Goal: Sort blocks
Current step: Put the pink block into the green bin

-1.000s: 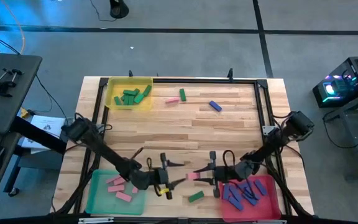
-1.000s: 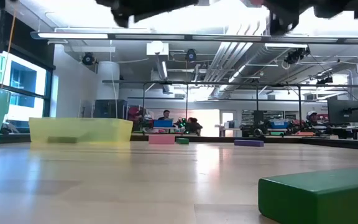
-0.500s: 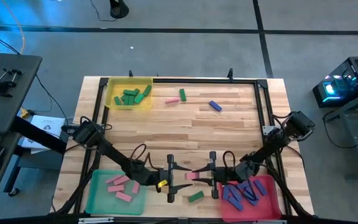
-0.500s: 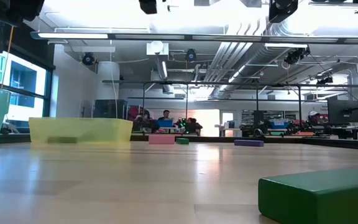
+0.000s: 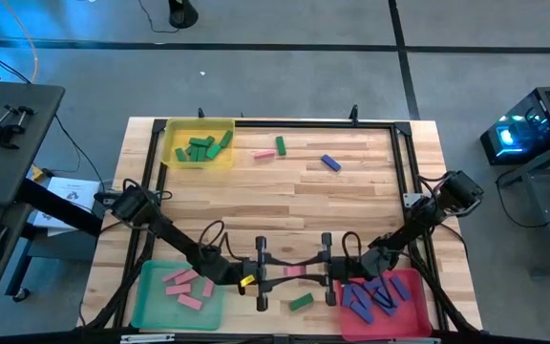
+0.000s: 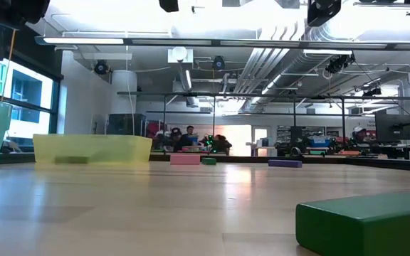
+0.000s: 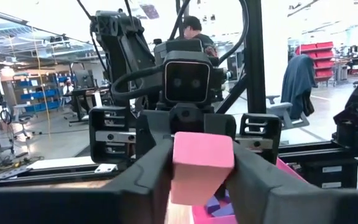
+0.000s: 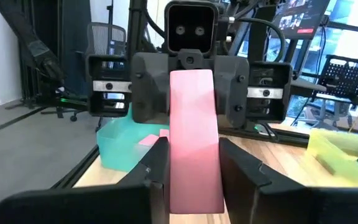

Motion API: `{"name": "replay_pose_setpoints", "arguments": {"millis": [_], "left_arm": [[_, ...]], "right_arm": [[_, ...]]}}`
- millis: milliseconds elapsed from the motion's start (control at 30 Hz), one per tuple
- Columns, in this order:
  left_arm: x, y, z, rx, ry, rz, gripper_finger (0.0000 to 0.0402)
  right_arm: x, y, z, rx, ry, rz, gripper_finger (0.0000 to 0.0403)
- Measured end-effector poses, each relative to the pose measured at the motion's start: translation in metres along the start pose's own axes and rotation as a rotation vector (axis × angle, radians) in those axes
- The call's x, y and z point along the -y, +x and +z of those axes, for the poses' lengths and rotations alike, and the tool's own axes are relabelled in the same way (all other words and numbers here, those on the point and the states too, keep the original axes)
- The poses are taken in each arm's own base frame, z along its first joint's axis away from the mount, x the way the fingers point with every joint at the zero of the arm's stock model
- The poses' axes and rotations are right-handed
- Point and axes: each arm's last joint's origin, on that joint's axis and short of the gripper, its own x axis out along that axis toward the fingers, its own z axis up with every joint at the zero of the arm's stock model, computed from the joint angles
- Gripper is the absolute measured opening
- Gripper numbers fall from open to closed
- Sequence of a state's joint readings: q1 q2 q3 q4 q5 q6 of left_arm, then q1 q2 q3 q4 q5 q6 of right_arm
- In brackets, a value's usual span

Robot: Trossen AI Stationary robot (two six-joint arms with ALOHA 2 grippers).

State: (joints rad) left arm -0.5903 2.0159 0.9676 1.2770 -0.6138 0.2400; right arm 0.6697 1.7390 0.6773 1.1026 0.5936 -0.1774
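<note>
Handover in progress near the front edge of the table, both grippers facing each other nose to nose. Right gripper [image 5: 315,268] is pinching one end of a pink block [image 5: 295,270], fingers pressed flat on its long sides in the right wrist view [image 8: 194,149]. Left gripper [image 5: 273,272] is coming onto the other end; in the left wrist view its fingers [image 7: 151,171] are sitting against both sides of the pink block [image 7: 202,165], so it looks to be clamping on too, though how firm the grip is I cannot tell. Block is hanging in the air between the two, above the wood.

Handling guess: block is looking rigid, light, smooth-faced with square edges, not fragile. Flat parallel sides are giving good pad contact; taking it across the narrow width near an end is leaving room for the other gripper. Slip risk if one side lets go before the other is seated.

Outward: a green block [image 5: 301,302] is lying loose just in front of the grippers. Teal tray [image 5: 147,304] at the left front is holding pink blocks, pink-red tray [image 5: 416,306] at the right front is holding purple-blue ones, yellow tray [image 5: 170,134] at the far left is holding green ones. Loose blocks are lying far back: pink and green [image 5: 281,145] together, a blue block [image 5: 330,162] nearby.
</note>
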Motion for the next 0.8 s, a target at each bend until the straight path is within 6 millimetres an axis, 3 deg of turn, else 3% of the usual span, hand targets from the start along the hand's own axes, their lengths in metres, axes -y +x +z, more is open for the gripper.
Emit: {"name": "replay_pose_setpoints", "arguments": {"millis": [100,400,533,800], "left_arm": [[0.000,0.000,-0.001,-0.010,0.014,-0.001,0.0079],[0.004,-0.004,-0.001,-0.093,0.058,0.013,0.0077],[0.010,-0.016,0.019,-0.198,0.134,0.070,0.0077],[0.028,-0.054,0.079,-0.462,0.188,0.119,0.0077]], "right_arm": [[0.000,0.000,-0.001,-0.007,0.023,0.003,0.0076],[-0.003,-0.001,-0.016,-0.148,0.077,0.042,0.0186],[-0.002,-0.001,-0.019,-0.173,0.061,0.023,0.0208],[-0.002,-0.001,-0.019,-0.179,0.055,0.012,0.0212]]}}
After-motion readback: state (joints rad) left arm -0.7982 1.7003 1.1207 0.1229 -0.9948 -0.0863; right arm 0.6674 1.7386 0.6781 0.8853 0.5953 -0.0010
